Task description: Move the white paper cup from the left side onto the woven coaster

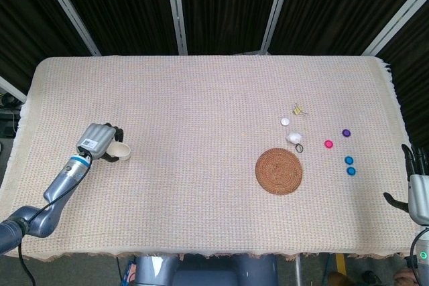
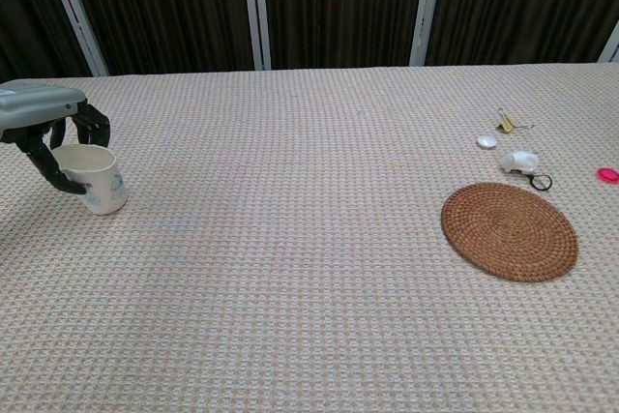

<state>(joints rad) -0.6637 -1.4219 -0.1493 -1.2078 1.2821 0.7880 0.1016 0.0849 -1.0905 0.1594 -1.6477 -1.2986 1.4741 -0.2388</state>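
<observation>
The white paper cup (image 1: pixel 121 153) (image 2: pixel 99 181), printed with a blue pattern, stands upright on the left side of the cloth. My left hand (image 1: pixel 99 141) (image 2: pixel 44 118) comes down over it from the left, its dark fingers (image 2: pixel 89 124) curled around the rim and the thumb against the near wall. The round woven coaster (image 1: pixel 279 171) (image 2: pixel 510 230) lies flat at the right with nothing on it. Far from both, my right hand (image 1: pixel 419 191) hangs at the right edge of the head view, empty and with its fingers apart; the chest view does not show it.
Small items lie just beyond the coaster: a gold clip (image 1: pixel 297 109), a white cap (image 1: pixel 285 121), a white lump with a black ring (image 1: pixel 294 139). Pink (image 1: pixel 328 144), purple (image 1: pixel 346 133) and blue caps (image 1: pixel 349 160) sit further right. A beige woven cloth (image 1: pixel 201 112) covers the table.
</observation>
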